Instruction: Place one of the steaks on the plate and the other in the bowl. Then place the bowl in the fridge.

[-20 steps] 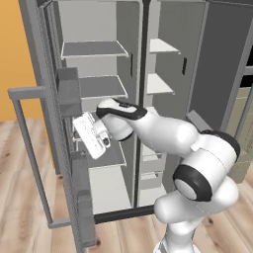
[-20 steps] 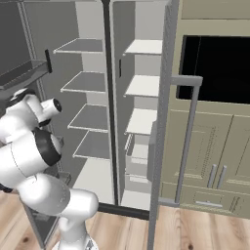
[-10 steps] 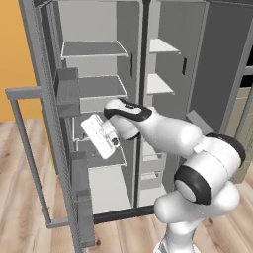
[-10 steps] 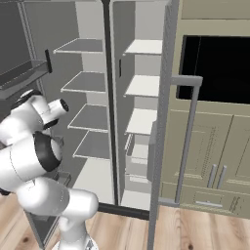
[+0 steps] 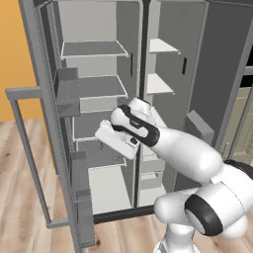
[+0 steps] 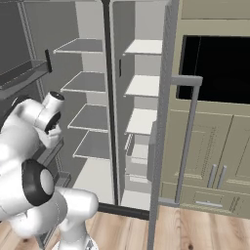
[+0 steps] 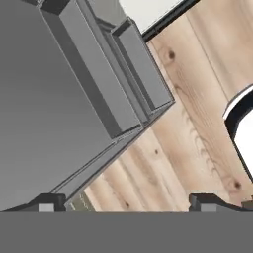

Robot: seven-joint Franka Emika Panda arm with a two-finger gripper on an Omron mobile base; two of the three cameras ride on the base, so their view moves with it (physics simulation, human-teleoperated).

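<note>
1. Grey steel and white shelving are what you have in front of you: the tall grey double-door fridge (image 5: pixel 143 99) stands with both doors swung wide, presumably so the bowl can go in later. Its white inner shelves (image 5: pixel 94 48) look bare as far as you can see.

2. Your white two-finger gripper (image 5: pixel 101 132) sits at the end of the arm, which reaches out in front of the left compartment at about mid-shelf height. In the hand view the two dark fingertips (image 7: pixel 47 201) stand far apart at the bottom corners with nothing between them, so read the jaws as spread wide and carrying nothing.

3. The hand camera looks down past the left door's grey bins (image 7: pixel 141 64) to the pale wooden plank floor (image 7: pixel 197 99), so the hand is tilted downward beside that left door (image 5: pixel 49 123), near its bins but not visibly touching them.

4. You cannot see the steaks, the plate or the bowl from here, so their position relative to the gripper cannot be told. The one task item you can place is the fridge: its left compartment lies just beyond the hand and the open left door just beside it.

5. Judging by the bare shelves and the vacant jaws, the fridge has been opened in readiness and the sorting of the meat is yet to be done.
</note>
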